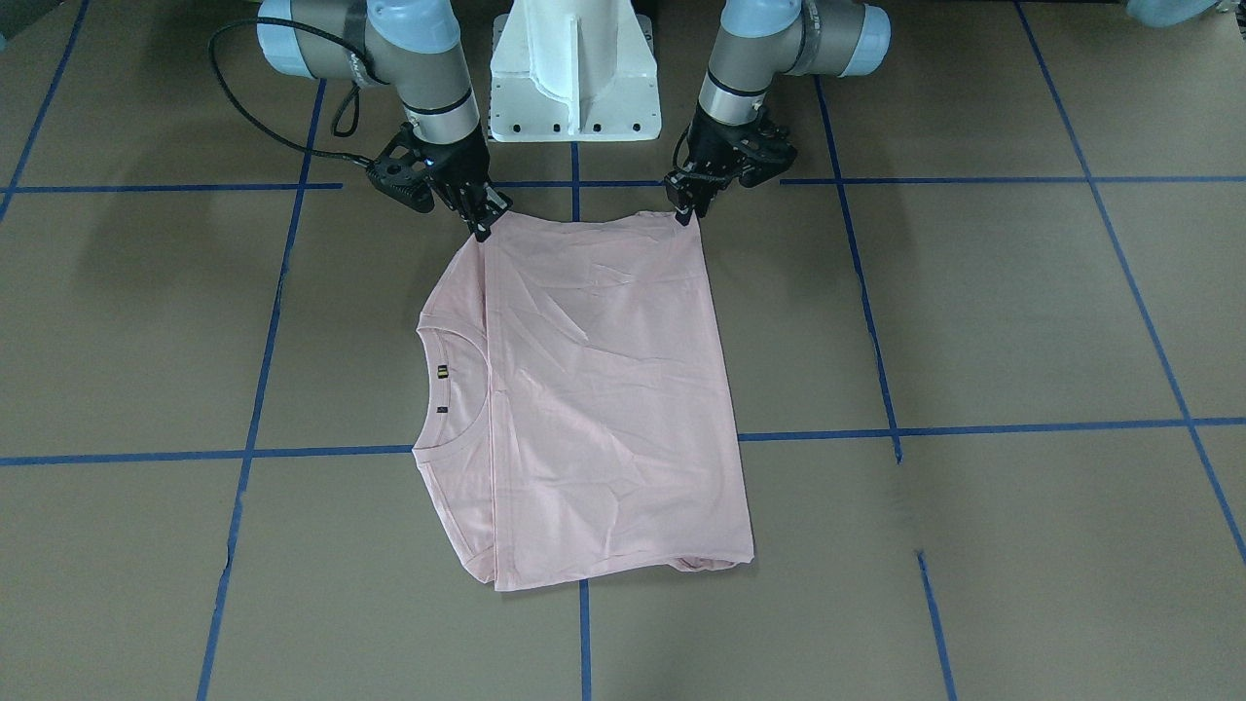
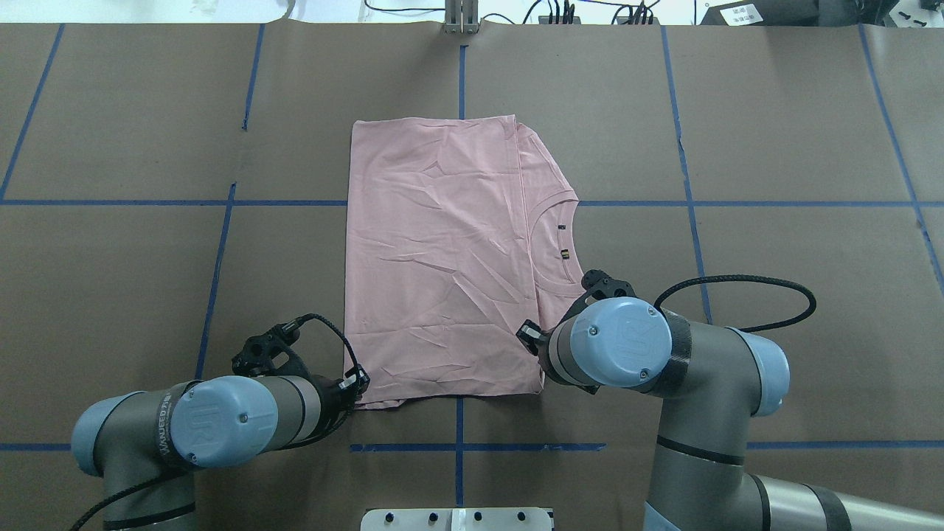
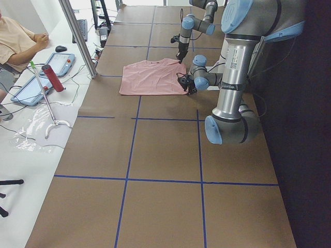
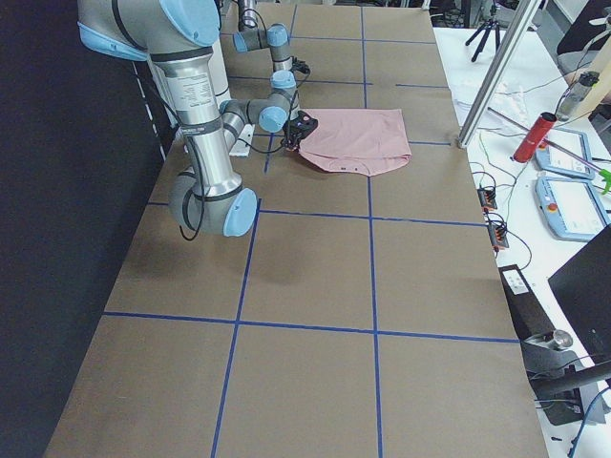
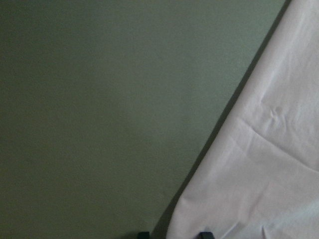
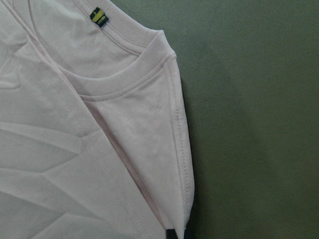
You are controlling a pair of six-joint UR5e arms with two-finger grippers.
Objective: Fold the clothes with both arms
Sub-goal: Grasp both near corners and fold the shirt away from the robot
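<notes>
**Front-facing view:** the pale pink T-shirt [image 1: 604,389] lies flat and part-folded on the brown table [image 1: 973,321]. Its collar [image 1: 456,335] is at 9 o'clock and its long axis runs 12 to 6. The left gripper [image 1: 687,212] meets the 1 o'clock corner and the right gripper [image 1: 484,224] the 11 o'clock corner, the left's fingers still partly open and closing, the right's drawn almost together.

**Overhead view:** the shirt extends toward 12 o'clock from both grippers, which stand equally near at the ends of its 6 o'clock edge.

**Left wrist view:** two fingertips [image 5: 204,234] stand narrowly apart astride the corner. They do not pinch it yet.

**Right wrist view:** one fingertip [image 6: 172,234] shows at the shoulder edge, so the grip cannot be told.

The coming fold probably carries this edge along the long axis.
</notes>
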